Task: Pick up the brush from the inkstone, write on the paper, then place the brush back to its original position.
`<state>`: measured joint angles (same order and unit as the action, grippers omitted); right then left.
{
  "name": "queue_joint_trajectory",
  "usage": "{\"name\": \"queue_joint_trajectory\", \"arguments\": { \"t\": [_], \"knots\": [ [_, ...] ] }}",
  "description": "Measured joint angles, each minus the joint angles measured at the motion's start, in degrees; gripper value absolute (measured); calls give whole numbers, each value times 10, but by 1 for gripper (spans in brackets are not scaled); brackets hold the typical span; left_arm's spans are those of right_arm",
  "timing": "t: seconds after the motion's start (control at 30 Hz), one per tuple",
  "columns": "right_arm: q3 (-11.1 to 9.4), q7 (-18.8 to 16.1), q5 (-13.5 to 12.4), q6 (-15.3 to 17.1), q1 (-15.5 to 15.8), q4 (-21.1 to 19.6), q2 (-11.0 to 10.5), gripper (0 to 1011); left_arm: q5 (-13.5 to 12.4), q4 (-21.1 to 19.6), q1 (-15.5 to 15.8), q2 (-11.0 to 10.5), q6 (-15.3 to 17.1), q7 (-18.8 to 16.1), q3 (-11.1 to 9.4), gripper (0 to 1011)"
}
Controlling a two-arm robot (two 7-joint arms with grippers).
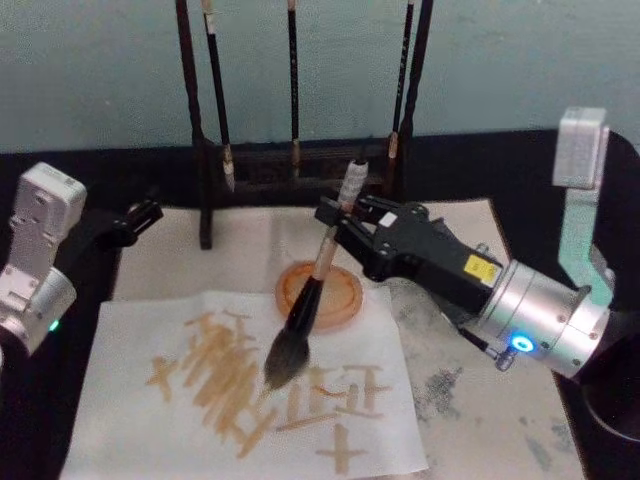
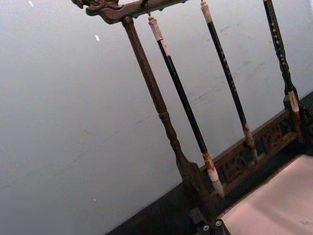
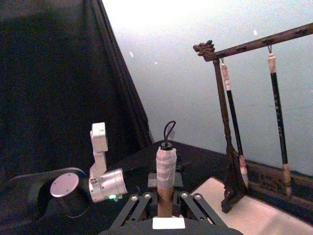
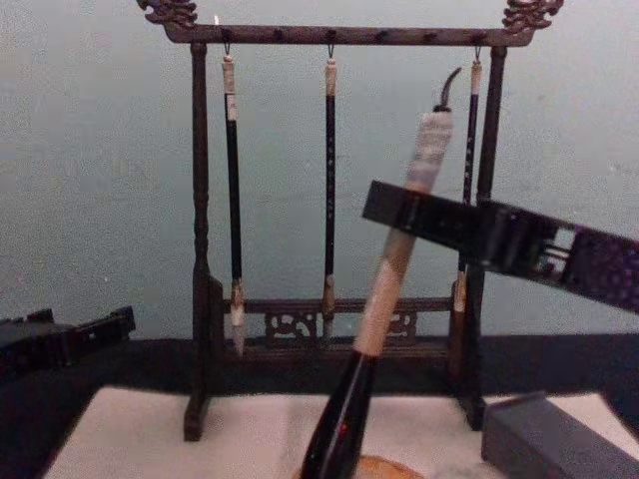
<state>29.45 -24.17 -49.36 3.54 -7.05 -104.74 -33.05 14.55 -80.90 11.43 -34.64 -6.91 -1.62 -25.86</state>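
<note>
My right gripper point(image 1: 337, 218) is shut on the pale upper handle of the brush point(image 1: 305, 300). The brush slants down to the left, and its bushy dark head point(image 1: 285, 362) is at the paper point(image 1: 150, 420), among tan strokes; whether it touches I cannot tell. The round orange inkstone point(image 1: 345, 292) lies just behind the paper, under the brush's black part. The chest view shows the brush point(image 4: 384, 289) tilted, with the right gripper point(image 4: 424, 218) across it. In the right wrist view the handle point(image 3: 165, 171) stands between the fingers. My left gripper point(image 1: 142, 214) is parked at the left, open.
A dark wooden rack point(image 1: 205, 200) with three slim hanging brushes point(image 4: 328, 180) stands along the back of the beige mat point(image 1: 470, 400), close behind the right gripper. The mat carries grey ink stains at the right. Black cloth surrounds it.
</note>
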Motion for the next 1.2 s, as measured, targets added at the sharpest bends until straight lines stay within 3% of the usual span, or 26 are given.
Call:
{"name": "queue_joint_trajectory", "arguments": {
  "t": [0.73,0.93,1.2],
  "knots": [
    [23,-12,32,15,-20,66,45,173,0,0,0,0,0,0,0,1002],
    [19,-15,34,15,-18,75,44,175,0,0,0,0,0,0,0,1002],
    [3,-14,36,14,-2,71,27,173,0,0,0,0,0,0,0,1002]
  ]
}}
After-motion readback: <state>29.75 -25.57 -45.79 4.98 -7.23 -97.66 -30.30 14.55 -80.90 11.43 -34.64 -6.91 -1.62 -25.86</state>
